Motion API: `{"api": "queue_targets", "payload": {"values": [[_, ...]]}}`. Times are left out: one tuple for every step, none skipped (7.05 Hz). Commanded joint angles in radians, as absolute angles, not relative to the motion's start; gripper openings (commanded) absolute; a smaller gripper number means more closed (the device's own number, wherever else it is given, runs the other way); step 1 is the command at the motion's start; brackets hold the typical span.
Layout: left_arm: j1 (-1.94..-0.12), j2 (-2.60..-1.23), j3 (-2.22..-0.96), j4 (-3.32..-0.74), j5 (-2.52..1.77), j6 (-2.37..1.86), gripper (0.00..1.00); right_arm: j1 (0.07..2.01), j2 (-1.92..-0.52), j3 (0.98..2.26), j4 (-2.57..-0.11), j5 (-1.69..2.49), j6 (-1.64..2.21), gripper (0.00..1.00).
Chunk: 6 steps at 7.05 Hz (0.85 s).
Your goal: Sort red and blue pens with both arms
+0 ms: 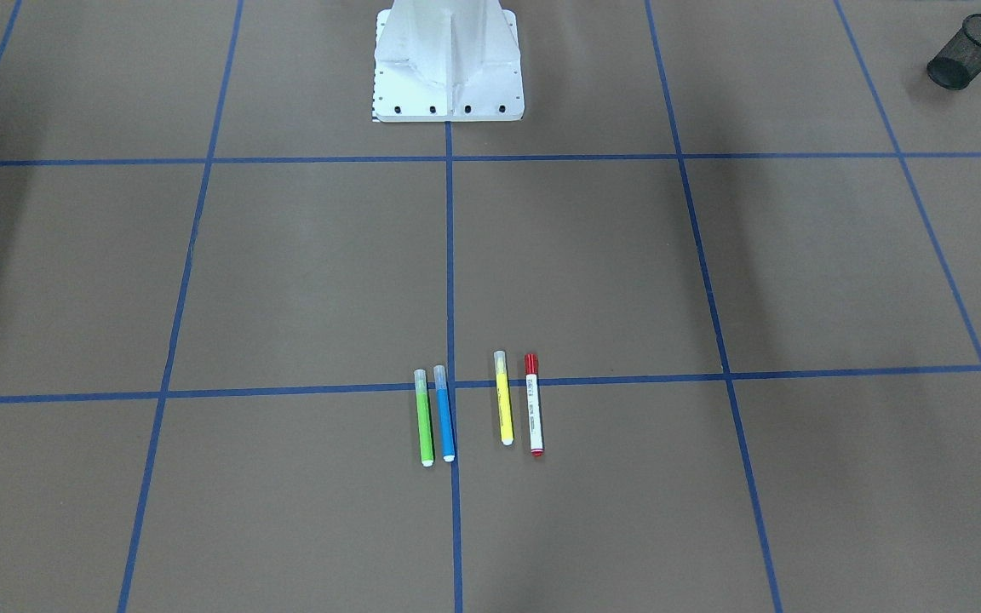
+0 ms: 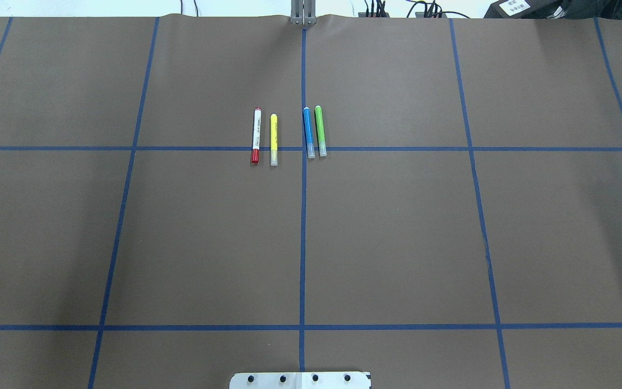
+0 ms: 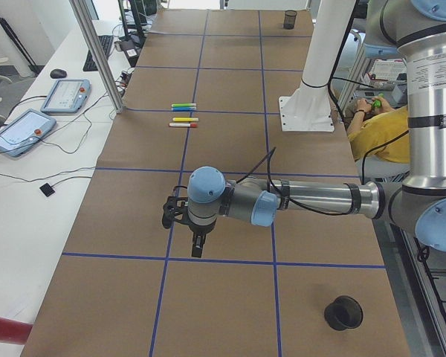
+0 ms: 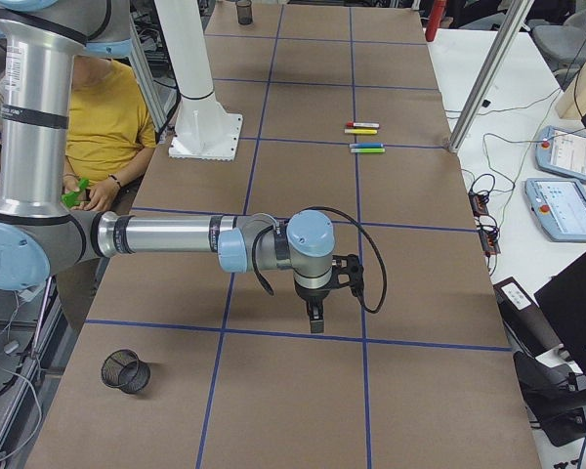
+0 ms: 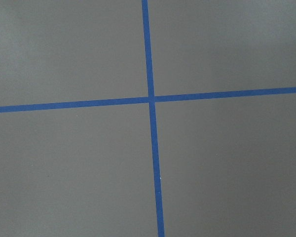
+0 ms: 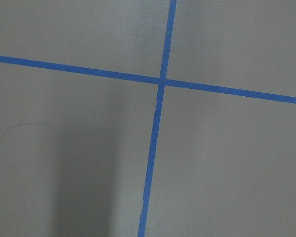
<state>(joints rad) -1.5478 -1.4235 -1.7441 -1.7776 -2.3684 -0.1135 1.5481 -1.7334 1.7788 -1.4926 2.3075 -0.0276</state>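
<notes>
Overhead exterior: red pen point(image 2: 255, 135) carries barrel print, unreadable — left gripper point(image 3: 197, 248) and right gripper point(image 4: 316, 322): spread or pressed, cannot tell.

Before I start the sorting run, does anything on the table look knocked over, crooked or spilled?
Nothing stands out. The red pen, yellow pen, blue pen and green pen lie flat, roughly parallel, in one tidy row.

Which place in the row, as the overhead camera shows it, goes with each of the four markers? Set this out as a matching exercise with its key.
Things:
1. red-capped pen
2. yellow marker
3. blue pen
4. green marker

Places:
A. nearest the centre tape line
B. left end of the row
C. right end of the row
D. second from the left

Pairs: 1-B, 2-D, 3-A, 4-C
</notes>
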Motion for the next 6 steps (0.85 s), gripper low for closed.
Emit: {"api": "queue_targets", "payload": {"values": [[-1.548,-1.424,-1.744,-1.775,-2.367,-0.115,1.0,1.548,-1.732,1.778,-1.493,2.309,-0.028,1.0],[-1.548,-1.425,-1.744,-1.776,-2.367,-0.114,1.0,1.548,-1.73,1.778,-1.493,2.307,-0.029,1.0],[-1.548,-1.427,-1.746,-1.779,-2.364,-0.104,1.0,1.548,-1.727,1.776,-1.491,2.307,-0.031,1.0],[-1.548,-1.439,-1.746,-1.779,-2.362,-0.103,1.0,1.548,-1.724,1.776,-1.491,2.307,-0.029,1.0],[-1.548,-1.456,-1.744,-1.781,-2.362,-0.104,1.0,1.548,-1.72,1.776,-1.491,2.307,-0.029,1.0],[-1.546,-1.51,-1.714,-1.779,-2.362,-0.113,1.0,1.546,-1.714,1.775,-1.493,2.307,-0.028,1.0]]}}
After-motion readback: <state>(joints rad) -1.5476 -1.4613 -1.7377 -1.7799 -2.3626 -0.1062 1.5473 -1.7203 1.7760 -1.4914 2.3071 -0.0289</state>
